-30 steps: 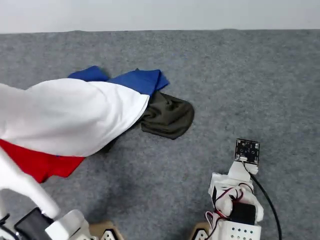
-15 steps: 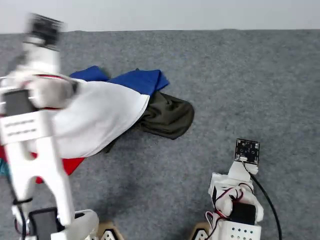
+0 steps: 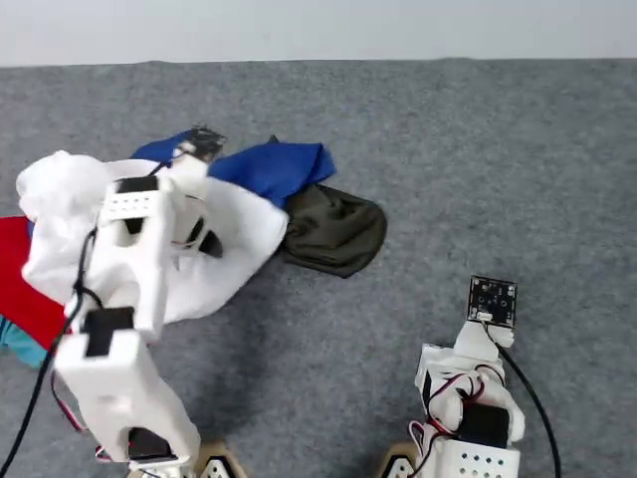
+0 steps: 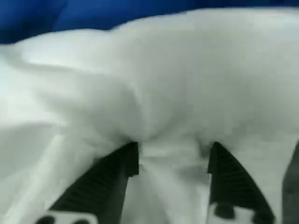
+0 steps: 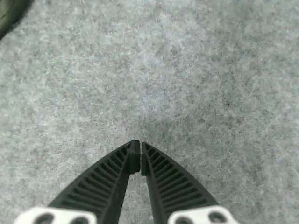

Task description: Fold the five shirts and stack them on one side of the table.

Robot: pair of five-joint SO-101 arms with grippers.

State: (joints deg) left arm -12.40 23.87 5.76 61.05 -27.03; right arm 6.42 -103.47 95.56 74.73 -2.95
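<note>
The white shirt [image 3: 234, 264] lies crumpled at the left of the grey table, over a red shirt [image 3: 25, 299] and beside a blue shirt [image 3: 284, 164]. A dark olive shirt [image 3: 333, 229] is bunched to their right, its edge also in the right wrist view [image 5: 7, 11]. My left gripper [image 4: 173, 154] is down on the white shirt [image 4: 187, 70], with a thick bunch of cloth puckered between its fingers. The blue shirt [image 4: 46, 14] lies just beyond it. My right gripper [image 5: 140, 151] is shut on nothing, low over bare felt at the front right.
A teal scrap of cloth [image 3: 15, 344] peeks out at the left edge under the red shirt. The left arm [image 3: 129, 299] spans the front left. The right arm [image 3: 468, 403] sits folded at the front. The grey felt [image 3: 478, 169] lies bare on the right half.
The left arm swung in from the left and came down, lowering the white shirt from a wide raised spread into a crumpled heap. The right arm has not moved.
</note>
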